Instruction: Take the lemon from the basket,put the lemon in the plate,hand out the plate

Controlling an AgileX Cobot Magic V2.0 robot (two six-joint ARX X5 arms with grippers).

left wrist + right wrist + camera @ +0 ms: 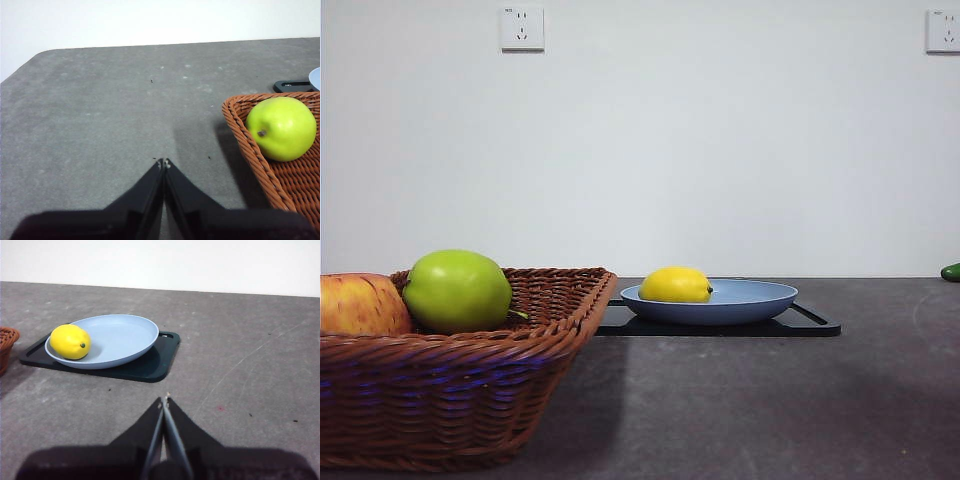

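Nearest in the front view: basket (470,390) with a green apple (457,291) and a red-yellow apple (360,305) inside, no lemon among them. Beside the basket, over bare table (100,125): left gripper (164,162), jaws pressed together, holding nothing. Likewise the right gripper (164,401), jaws together and empty, hanging short of the tray (150,367).

Farther back: plate (760,300) resting on the black tray, lemon (676,285) already in it, off-centre and close to the rim on the basket side. Judged from this: only the handing-out left.

Risks from here:
- Shallow plate, round fruit near the edge. Any tilt toward that side during lifting likely to roll the lemon out.
- Thin rim lying low on the tray. Little room for a jaw underneath, so a pinch may slip or push the plate along.
- Closed jaws no use on arrival; must part before reaching the rim.
- Grip opposite the lemon safer, but heavy side then hanging free.
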